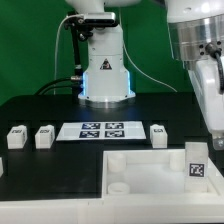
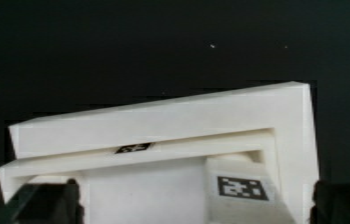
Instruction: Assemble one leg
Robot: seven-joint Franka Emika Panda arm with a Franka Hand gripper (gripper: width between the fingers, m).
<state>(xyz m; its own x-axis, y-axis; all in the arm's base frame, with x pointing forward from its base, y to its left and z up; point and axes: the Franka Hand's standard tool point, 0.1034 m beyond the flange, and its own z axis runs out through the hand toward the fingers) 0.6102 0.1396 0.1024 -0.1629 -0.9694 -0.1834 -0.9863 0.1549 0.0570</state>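
Note:
One leg (image 1: pixel 196 162), a small white post with a black-and-white tag, stands upright on the right end of the large white panel (image 1: pixel 140 170). In the wrist view the same leg (image 2: pixel 181 190) shows its tag and sits against the panel (image 2: pixel 172 120). My gripper (image 1: pixel 213 125) hangs above and to the right of this leg. In the wrist view the gripper (image 2: pixel 193 205) is open, with one dark finger on each side of the leg and a gap on both sides. Three more legs lie on the table: two at the exterior view's left (image 1: pixel 16 137) (image 1: pixel 44 136), one right of centre (image 1: pixel 159 134).
The marker board (image 1: pixel 100 130) lies flat between the loose legs, behind the panel. The robot's base (image 1: pixel 104 75) stands at the back centre with cables beside it. The table top is black.

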